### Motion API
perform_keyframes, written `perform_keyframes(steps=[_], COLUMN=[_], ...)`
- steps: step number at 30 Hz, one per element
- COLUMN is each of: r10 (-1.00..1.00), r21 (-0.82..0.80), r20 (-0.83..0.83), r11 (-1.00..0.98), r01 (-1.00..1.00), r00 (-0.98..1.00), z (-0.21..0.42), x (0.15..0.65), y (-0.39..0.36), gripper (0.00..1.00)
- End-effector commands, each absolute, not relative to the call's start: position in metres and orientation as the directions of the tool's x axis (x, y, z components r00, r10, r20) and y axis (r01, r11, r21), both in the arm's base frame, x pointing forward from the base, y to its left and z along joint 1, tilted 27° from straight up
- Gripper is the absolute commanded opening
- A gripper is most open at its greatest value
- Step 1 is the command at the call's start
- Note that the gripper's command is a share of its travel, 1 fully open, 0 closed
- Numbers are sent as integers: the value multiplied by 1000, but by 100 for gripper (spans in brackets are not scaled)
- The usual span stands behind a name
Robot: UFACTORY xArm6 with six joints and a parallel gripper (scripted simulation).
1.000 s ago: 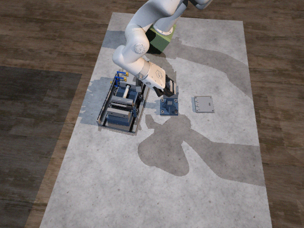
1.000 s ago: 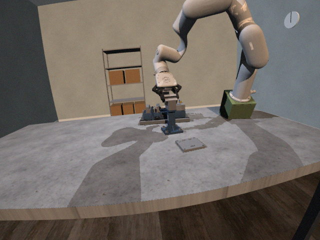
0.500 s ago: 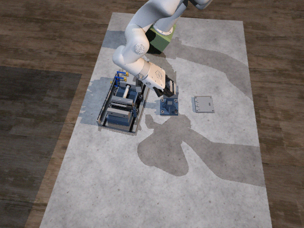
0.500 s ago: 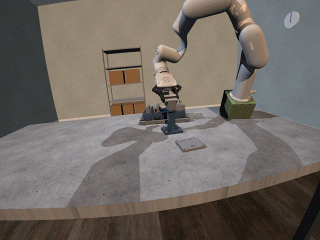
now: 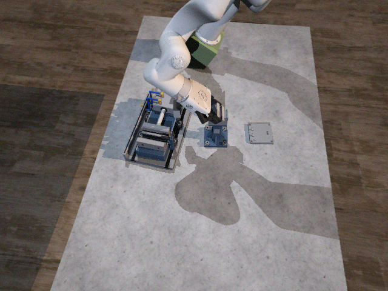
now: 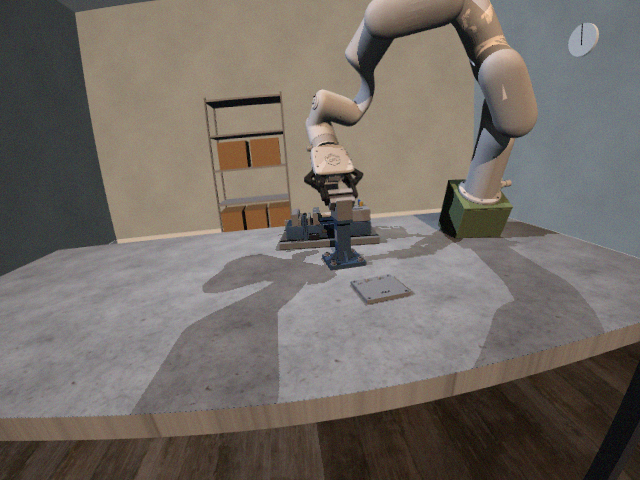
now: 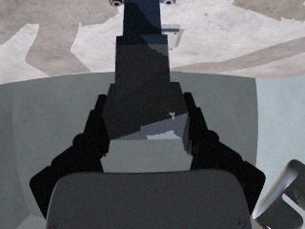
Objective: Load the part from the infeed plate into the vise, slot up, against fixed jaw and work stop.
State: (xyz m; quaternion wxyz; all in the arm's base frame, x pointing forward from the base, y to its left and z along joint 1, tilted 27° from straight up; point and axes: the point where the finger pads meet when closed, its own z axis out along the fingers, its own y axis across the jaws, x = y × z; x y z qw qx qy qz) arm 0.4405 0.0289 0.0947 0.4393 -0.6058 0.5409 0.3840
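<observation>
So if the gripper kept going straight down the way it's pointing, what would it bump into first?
Most likely the blue V-block. The gripper is shut on the part, which points at it, so the part would probably hit before the fingers. The gap between them is hard to judge.

arm bent over, wrist down | end effector (image 6: 340, 195) clamped on part (image 6: 341, 208)
</observation>
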Motion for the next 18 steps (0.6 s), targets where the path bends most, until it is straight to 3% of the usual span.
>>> perform_keyframes(steps=[1, 3, 4, 18], r10=[-319, -319, -319, -319], r21=[-120, -120, -120, -120], r20=[-940, -940, -940, -940], r11=[-28, -28, -28, -28], r01=[-992, -992, -992, -992], r00=[123, 123, 123, 123], z=[96, 96, 96, 96], x=[441, 441, 441, 441], y=[28, 28, 28, 28], gripper=[0, 0, 89, 89])
